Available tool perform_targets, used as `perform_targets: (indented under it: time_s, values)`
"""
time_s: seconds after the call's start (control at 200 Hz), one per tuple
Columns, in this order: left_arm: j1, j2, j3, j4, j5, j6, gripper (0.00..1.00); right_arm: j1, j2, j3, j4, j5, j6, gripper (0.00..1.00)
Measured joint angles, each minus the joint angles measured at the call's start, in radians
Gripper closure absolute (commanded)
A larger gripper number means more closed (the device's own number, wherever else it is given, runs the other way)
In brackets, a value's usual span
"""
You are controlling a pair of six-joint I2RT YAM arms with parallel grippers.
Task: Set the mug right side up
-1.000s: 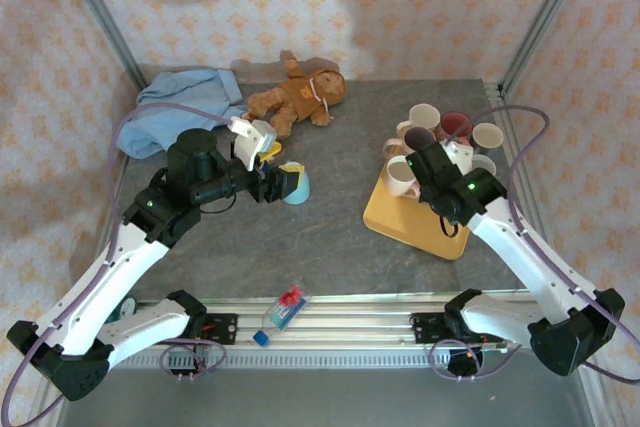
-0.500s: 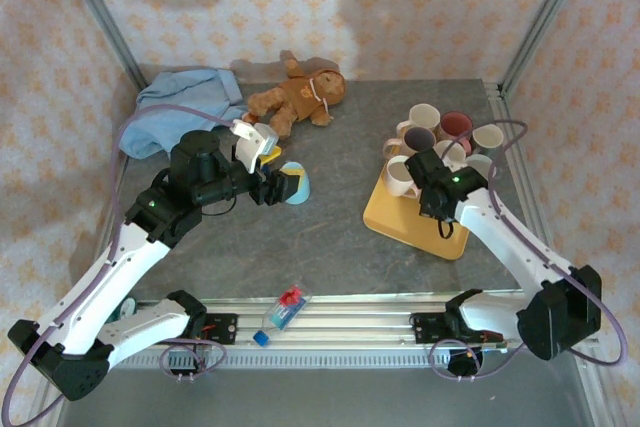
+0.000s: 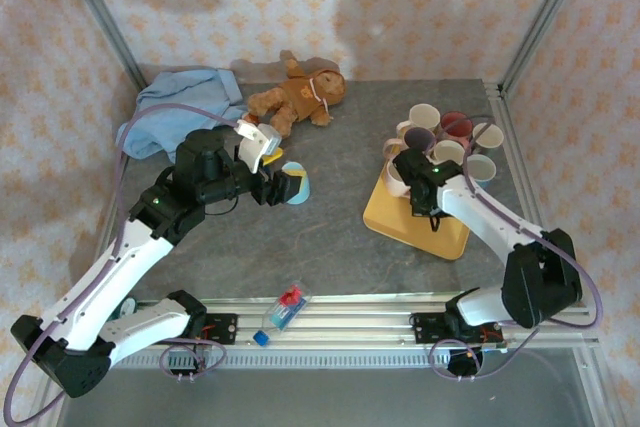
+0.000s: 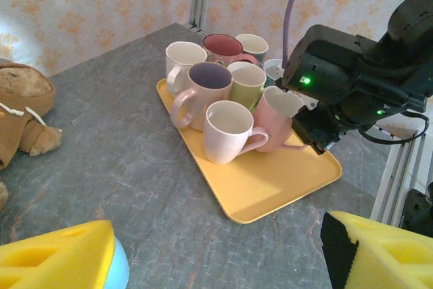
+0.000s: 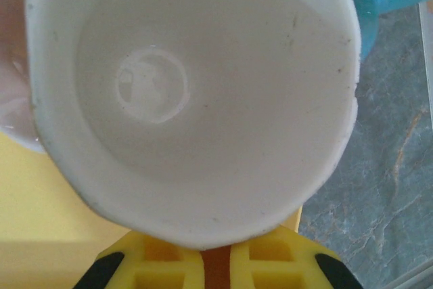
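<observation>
Mug (image 4: 274, 123) in right tool (image 5: 216, 265), other mugs (image 4: 226, 130) packed beside, yellow tray (image 4: 270, 191) beneath

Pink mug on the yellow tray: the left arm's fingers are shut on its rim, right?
No. The right arm's fingers are shut on the rim of the pink mug, not the left's. The left wrist view shows the right arm reaching it on the yellow tray. The left arm's fingers stand open, off the tray.

The gray table (image 3: 340, 237) has a blue cloth (image 3: 172, 112) and a brown teddy (image 3: 298, 95) at the back. A blue cup (image 3: 299, 188) lies near the middle. A yellow tray (image 3: 398, 222) sits on the right.
</observation>
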Motion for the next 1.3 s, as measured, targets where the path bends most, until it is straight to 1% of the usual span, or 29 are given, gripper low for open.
perform_targets:
  time_s: [0.115, 0.31, 0.36, 0.46, 0.616, 0.771, 0.911, 1.041, 1.146, 1.301]
  values:
    - [0.0, 0.011, -0.007, -0.005, 0.0, 0.007, 0.15, -0.003, 0.03, 0.003, 0.017, 0.004, -0.033, 1.0]
    - [0.0, 0.039, -0.012, -0.033, -0.004, 0.026, 0.14, -0.016, 0.067, 0.02, 0.052, 0.018, -0.074, 1.0]
    - [0.0, 0.045, -0.012, -0.043, -0.005, 0.031, 0.14, -0.017, 0.073, 0.022, 0.061, 0.021, -0.084, 0.98]
    - [0.0, 0.052, -0.017, -0.053, -0.008, 0.041, 0.14, -0.02, 0.081, 0.026, 0.074, 0.026, -0.104, 0.93]
    - [0.0, 0.056, -0.02, -0.077, -0.028, 0.044, 0.15, -0.023, 0.094, 0.037, 0.08, 0.029, -0.119, 0.77]
    - [0.0, 0.065, -0.023, -0.102, -0.08, 0.041, 0.15, -0.022, 0.086, 0.048, 0.084, 0.034, -0.129, 0.68]
    - [0.0, 0.055, -0.044, -0.111, -0.14, 0.017, 0.15, -0.022, 0.022, 0.052, 0.08, 0.029, -0.12, 0.62]
    - [0.0, 0.031, -0.061, -0.142, -0.218, -0.032, 0.15, -0.022, -0.085, 0.052, 0.064, 0.006, -0.11, 0.57]
    - [0.0, 0.017, -0.061, -0.179, -0.293, -0.095, 0.15, -0.023, -0.183, 0.052, 0.057, -0.048, -0.109, 0.54]
    - [0.0, 0.021, -0.053, -0.267, -0.398, -0.218, 0.15, -0.023, -0.294, 0.052, 0.054, -0.171, -0.104, 0.53]
